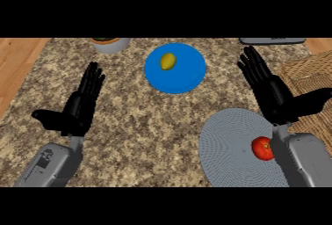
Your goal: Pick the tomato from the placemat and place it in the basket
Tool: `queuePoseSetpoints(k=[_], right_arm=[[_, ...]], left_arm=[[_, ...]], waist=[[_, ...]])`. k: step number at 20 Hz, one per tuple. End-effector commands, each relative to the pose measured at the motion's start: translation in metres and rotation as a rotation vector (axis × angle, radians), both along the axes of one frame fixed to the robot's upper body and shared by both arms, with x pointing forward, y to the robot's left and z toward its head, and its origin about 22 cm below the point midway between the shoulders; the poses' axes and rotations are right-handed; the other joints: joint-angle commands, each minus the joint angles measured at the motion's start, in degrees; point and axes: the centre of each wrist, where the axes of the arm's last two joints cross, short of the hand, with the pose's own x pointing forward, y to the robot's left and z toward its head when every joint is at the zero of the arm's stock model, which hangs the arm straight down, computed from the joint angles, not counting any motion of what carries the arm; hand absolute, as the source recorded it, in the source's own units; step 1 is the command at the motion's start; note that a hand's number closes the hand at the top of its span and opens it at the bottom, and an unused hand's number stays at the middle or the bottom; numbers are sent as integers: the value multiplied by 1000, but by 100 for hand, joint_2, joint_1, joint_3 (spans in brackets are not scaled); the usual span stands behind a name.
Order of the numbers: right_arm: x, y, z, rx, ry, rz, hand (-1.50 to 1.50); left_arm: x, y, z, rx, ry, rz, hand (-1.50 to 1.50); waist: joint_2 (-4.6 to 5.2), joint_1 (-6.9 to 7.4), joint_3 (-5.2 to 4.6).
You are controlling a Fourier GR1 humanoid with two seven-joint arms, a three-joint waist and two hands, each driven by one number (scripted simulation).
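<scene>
- Well, the tomato (261, 148) lies on the round grey placemat (230, 145), near its right edge, partly hidden behind the right forearm (303, 160).
- The right hand (276, 94) is spread flat with straight fingers and holds nothing. It is beyond the placemat, just beside the wicker basket (312, 72).
- The left hand (77, 110), at the view's left, is likewise open over the speckled counter (142, 127).
- A blue plate (185, 79) bears a yellow-green fruit (168, 61).
- A dark mark (47, 159) on the left forearm (55, 169) is too small to read.

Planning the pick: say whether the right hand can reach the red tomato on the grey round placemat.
Probably yes: the open right hand lies just beyond the red tomato on the grey round placemat, nothing between them; it must draw back.
</scene>
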Motion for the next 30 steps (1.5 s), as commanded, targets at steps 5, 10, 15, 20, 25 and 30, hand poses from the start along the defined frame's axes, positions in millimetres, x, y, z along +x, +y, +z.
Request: queuePoseSetpoints(k=[5, 10, 15, 20, 25, 30], right_arm=[[18, -69, 32, 203, -257, 277, 150], [-7, -33, 62, -243, -504, 734, -150], [-61, -5, -10, -238, -634, 628, -150], [-77, -15, 38, -399, -481, 560, -150], [-71, -44, 106, -861, -429, 466, -150], [-65, -62, 163, -1163, -373, 212, -150]], left_arm=[[-1, 65, -2, 186, 194, 125, 0], [-3, 75, -12, 174, 307, 134, 0], [-5, 106, 10, 192, 349, 139, 0], [-20, 102, 2, 183, 363, 130, 0], [-9, 101, 10, 185, 342, 139, 0], [-9, 91, 1, 173, 346, 132, 0]], waist=[[231, 237, -162], [166, 32, -180], [129, -28, -204], [123, 19, -219], [94, -37, -241], [134, -1, -239]])
